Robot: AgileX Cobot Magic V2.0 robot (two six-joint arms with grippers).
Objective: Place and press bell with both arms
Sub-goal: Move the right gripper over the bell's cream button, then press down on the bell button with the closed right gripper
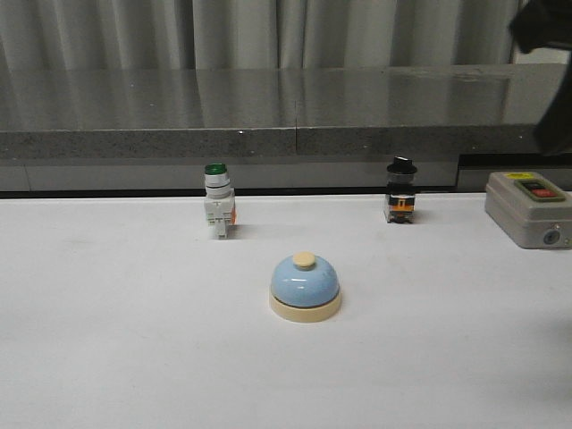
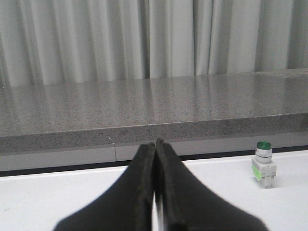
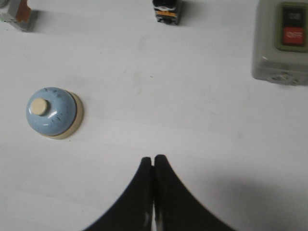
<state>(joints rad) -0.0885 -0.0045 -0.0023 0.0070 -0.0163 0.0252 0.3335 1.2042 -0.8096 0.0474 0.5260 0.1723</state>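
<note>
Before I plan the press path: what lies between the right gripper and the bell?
Only bare white table separates the right gripper from the bell, seen in the right wrist view.

Left gripper (image 2: 155, 144) closed and level, right gripper (image 3: 153, 160) closed, pointing down

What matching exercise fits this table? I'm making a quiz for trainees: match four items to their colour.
Items:
1. bell
2. left switch
3. middle switch
4. control box

Colours:
A. black cap
B. grey case, red button
C. light-blue dome, cream button
D. green cap

Pairs: 1-C, 2-D, 3-A, 4-B
</note>
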